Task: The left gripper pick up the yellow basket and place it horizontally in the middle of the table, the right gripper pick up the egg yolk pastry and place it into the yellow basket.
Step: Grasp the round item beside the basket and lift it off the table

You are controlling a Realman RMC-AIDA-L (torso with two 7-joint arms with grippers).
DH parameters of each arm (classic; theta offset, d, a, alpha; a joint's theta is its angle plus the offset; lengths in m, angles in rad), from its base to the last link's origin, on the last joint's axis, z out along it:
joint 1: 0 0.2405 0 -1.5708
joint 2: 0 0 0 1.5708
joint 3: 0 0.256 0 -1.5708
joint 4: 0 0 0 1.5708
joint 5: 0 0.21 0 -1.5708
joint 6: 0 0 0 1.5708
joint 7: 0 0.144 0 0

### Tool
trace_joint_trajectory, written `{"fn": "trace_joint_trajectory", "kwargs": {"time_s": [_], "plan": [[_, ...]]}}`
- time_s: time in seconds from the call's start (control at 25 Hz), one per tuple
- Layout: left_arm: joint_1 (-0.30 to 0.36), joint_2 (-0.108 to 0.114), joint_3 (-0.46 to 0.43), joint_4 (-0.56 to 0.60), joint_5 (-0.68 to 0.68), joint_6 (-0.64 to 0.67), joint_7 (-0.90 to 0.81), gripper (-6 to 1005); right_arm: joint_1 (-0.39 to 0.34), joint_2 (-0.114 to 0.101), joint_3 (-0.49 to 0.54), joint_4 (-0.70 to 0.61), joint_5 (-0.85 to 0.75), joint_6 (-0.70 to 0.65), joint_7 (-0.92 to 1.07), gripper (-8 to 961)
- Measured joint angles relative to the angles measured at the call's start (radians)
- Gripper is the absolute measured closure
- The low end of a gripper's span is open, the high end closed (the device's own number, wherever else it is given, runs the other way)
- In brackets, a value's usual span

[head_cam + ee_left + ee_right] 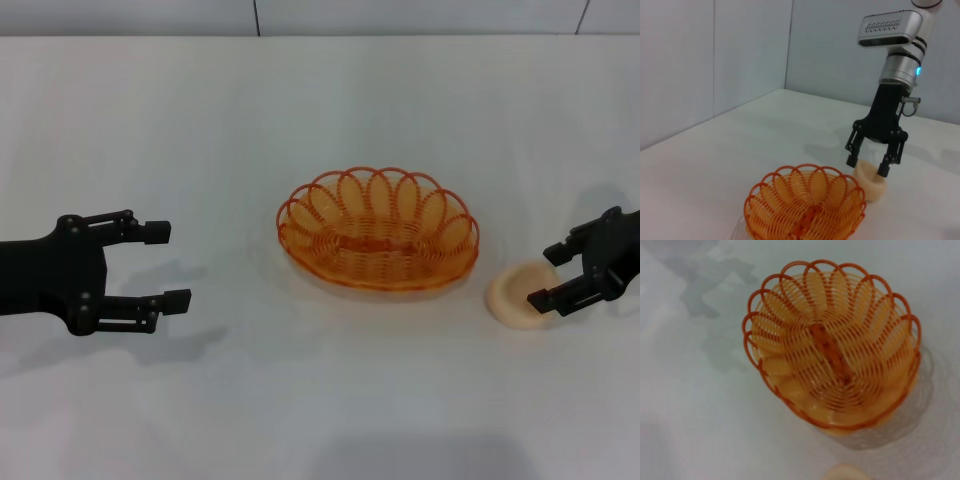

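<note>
While the yellow basket (378,229) sits upright near the middle of the white counter (320,400) with its long side running across, my left end effector (166,265) hovers well apart from it on its left, fingers spread wide and holding nothing. My right end effector (548,274) is just to the basket's right, its two fingers straddling the egg yolk pastry (518,295), which rests on the counter close beside the basket's right rim. Whether those fingers press the pastry, I cannot tell.
</note>
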Motion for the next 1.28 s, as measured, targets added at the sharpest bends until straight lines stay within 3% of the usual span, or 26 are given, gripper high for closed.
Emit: {"fn": "trace_joint_trajectory", "kwargs": {"time_s": [0.08, 0.52, 0.84, 1.08, 1.28], "plan": [[0.001, -0.001, 0.0, 0.0, 0.0, -0.001, 0.001, 136, 0.003, 0.002, -0.006, 0.018, 0.008, 0.006, -0.001, 139], [0.002, -0.002, -0.003, 0.001, -0.007, -0.002, 0.001, 136, -0.009, 0.001, -0.019, 0.05, 0.102, 0.033, -0.029, 575], [0.002, -0.002, -0.026, 0.001, -0.003, -0.001, 0.002, 136, -0.024, 0.004, -0.033, 0.052, 0.102, 0.063, -0.031, 780], [0.005, -0.002, -0.026, 0.006, -0.002, 0.007, 0.002, 136, -0.03, -0.003, -0.019, 0.035, 0.119, 0.029, -0.038, 832], [0.008, -0.002, -0.026, 0.007, -0.003, 0.011, 0.002, 136, -0.033, -0.019, 0.084, -0.061, 0.131, -0.096, -0.034, 870]]}}
